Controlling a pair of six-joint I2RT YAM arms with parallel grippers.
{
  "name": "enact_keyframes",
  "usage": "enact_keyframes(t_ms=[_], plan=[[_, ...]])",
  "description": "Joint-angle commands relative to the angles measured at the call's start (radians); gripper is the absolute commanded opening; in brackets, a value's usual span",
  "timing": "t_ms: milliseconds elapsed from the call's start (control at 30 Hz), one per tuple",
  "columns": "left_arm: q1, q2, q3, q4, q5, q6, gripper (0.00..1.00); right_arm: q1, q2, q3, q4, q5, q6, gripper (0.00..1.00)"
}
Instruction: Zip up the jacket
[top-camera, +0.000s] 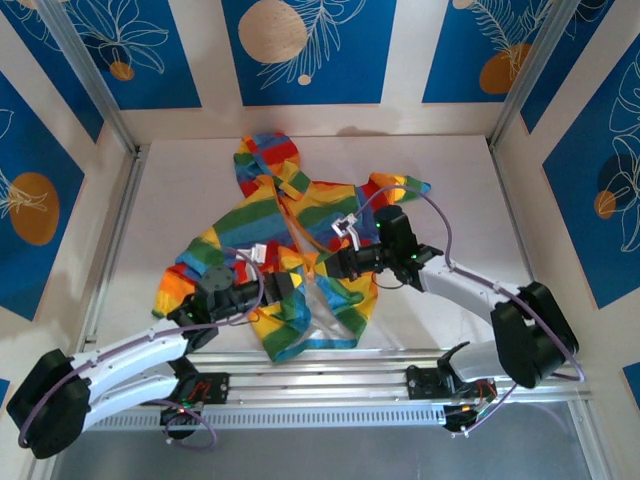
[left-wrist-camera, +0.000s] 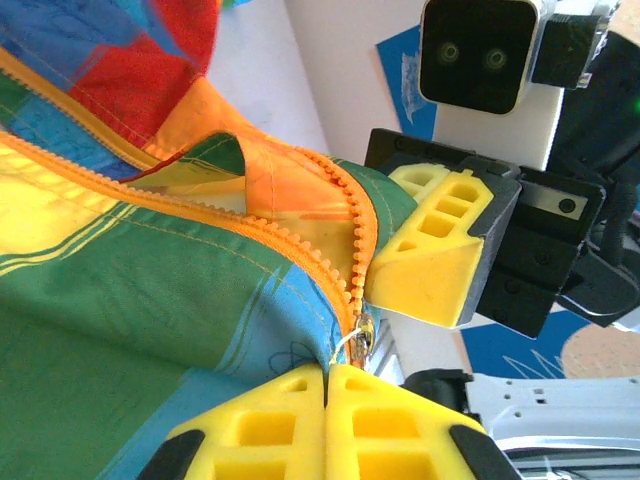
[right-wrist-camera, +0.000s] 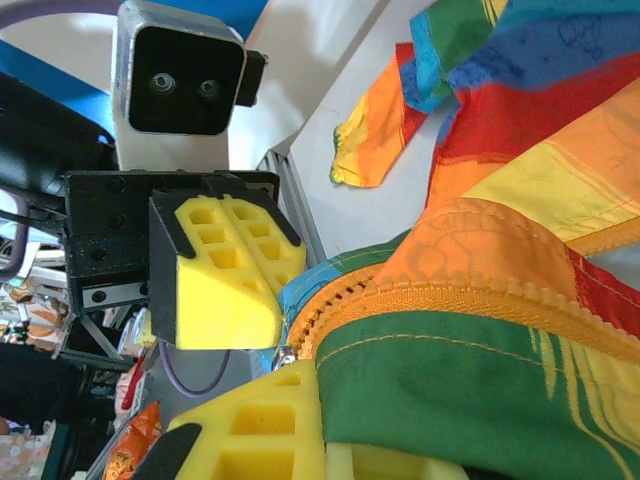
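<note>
Low on the jacket (top-camera: 300, 215), which lies on the table (top-camera: 180, 190) with its hood (top-camera: 268, 160) toward the far edge, the left gripper (left-wrist-camera: 328, 378) seems pinched on the slider (left-wrist-camera: 362, 340) and the right gripper (right-wrist-camera: 322, 430) clamps the fabric beside it; zipping looks barely begun, so next the slider must run up the open zipper (left-wrist-camera: 300, 245), fabric held taut.

The jacket (top-camera: 300, 215) is lying on the table (top-camera: 180, 190), the left gripper (top-camera: 297, 284) sitting left of its zipper (left-wrist-camera: 355, 240), the right gripper (top-camera: 325, 266) right of it, near its hem.
</note>
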Motion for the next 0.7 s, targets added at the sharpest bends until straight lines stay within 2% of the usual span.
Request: enact_keyframes(t_ms=[0,100,267,467,667], plan=[[-0.005,0.041,-0.041,-0.021,-0.016,0.031,0.00,0.005,0.056,0.002,0.028,-0.004,0.006,0.00],[-0.005,0.097,-0.091,0.100,-0.023,0.000,0.00,0.006,0.105,0.048,-0.062,0.052,-0.032,0.00],[-0.004,0.138,-0.096,0.143,-0.012,-0.011,0.00,0.025,0.170,0.052,-0.024,0.015,0.001,0.00],[-0.004,0.109,-0.115,0.186,-0.027,-0.037,0.25,0.059,0.187,0.050,-0.007,0.027,0.007,0.00],[-0.004,0.035,-0.122,0.136,-0.060,-0.042,0.27,0.062,0.186,0.027,0.040,0.019,0.041,0.00]])
